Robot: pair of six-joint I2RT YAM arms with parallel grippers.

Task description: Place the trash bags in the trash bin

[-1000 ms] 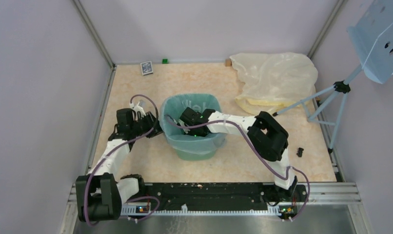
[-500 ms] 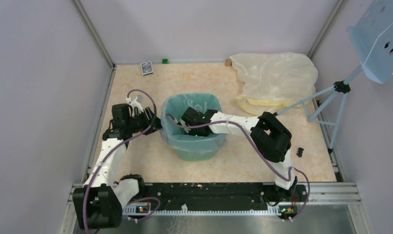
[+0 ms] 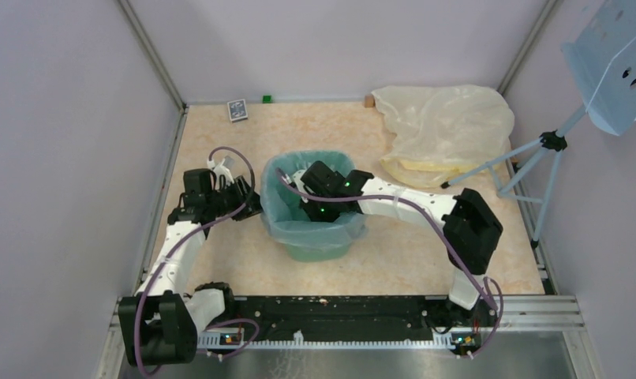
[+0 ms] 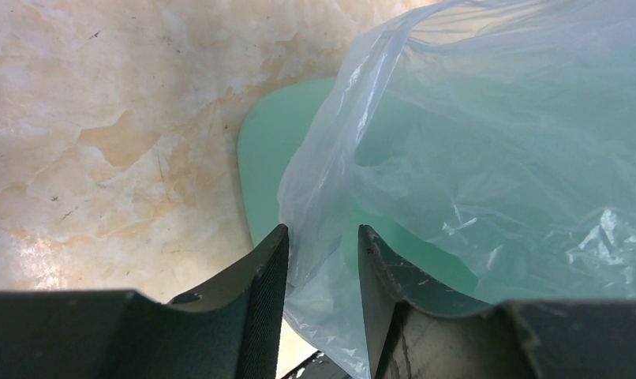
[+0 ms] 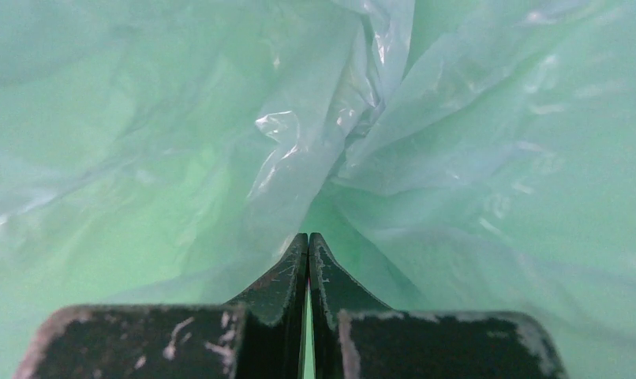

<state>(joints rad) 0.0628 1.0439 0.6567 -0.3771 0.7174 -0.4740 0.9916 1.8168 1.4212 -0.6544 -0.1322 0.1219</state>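
A mint-green trash bin (image 3: 319, 251) stood near the middle of a beige marbled table (image 3: 220, 268) as 2 robot arms worked at it, 1 on each side. A thin, see-through pale blue trash bag (image 4: 488, 142) lined the bin, its crinkled film draped over the rim and hanging down the outside of the walls. Just outside the bin's left wall, the left gripper (image 4: 323, 233) was level with the rim, its claw spread. A fold of the bag's overhang lay in the gap between the 2 fingers and was not pinched. The right arm reached over the bin's right rim, with the right gripper (image 5: 308, 237) pointed down inside the bin. That claw was pressed together, its tips at a crease where folds of the film met, and whether any film was caught between them could not be told. Beyond the bin and to its right, a larger cream-yellow plastic bag (image 3: 441, 126) lay heaped against the far wall. Farther right of the bin stood a pale blue tripod (image 3: 528, 158) carrying a perforated pale blue panel (image 3: 615, 63). Behind the bin and to its left, a small patterned card box (image 3: 237, 110) and a small green block (image 3: 267, 99) lay by the far wall. A small black object (image 3: 485, 246) lay well to the bin's right, near the table's edge.
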